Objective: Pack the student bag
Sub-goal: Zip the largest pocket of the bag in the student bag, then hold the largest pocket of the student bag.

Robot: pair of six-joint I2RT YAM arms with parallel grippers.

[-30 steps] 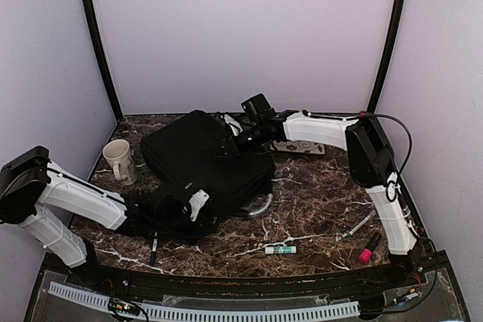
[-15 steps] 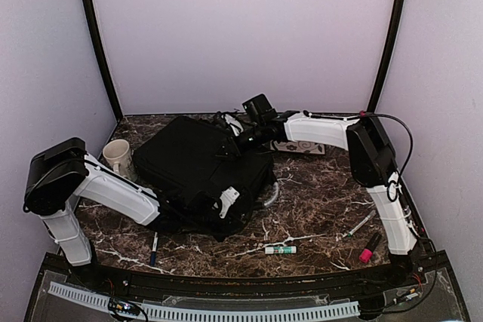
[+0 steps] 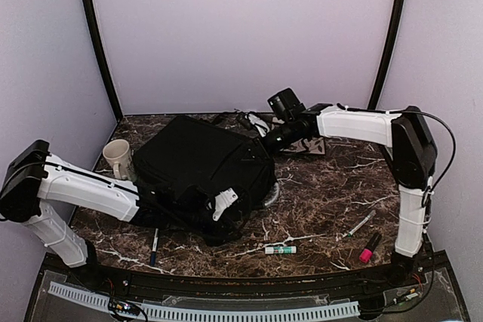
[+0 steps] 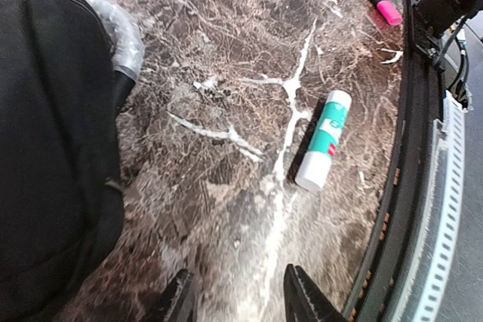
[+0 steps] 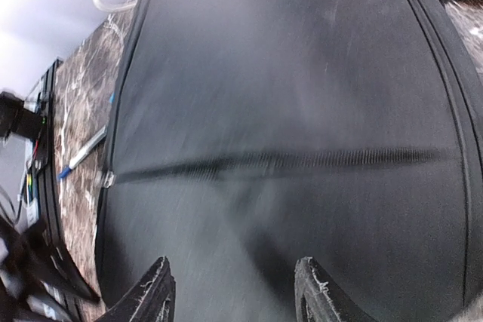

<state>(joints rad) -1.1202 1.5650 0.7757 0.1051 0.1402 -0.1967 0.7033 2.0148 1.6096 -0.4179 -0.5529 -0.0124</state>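
One student bag; left gripper parted, empty, over table beside bag's edge; right gripper parted, empty, above bag; one glue stick.

We see the student bag as matt black woven cloth. The desk under our left hand looks like polished, brown-veined marble. The glue stick just ahead of that hand is smooth plastic.
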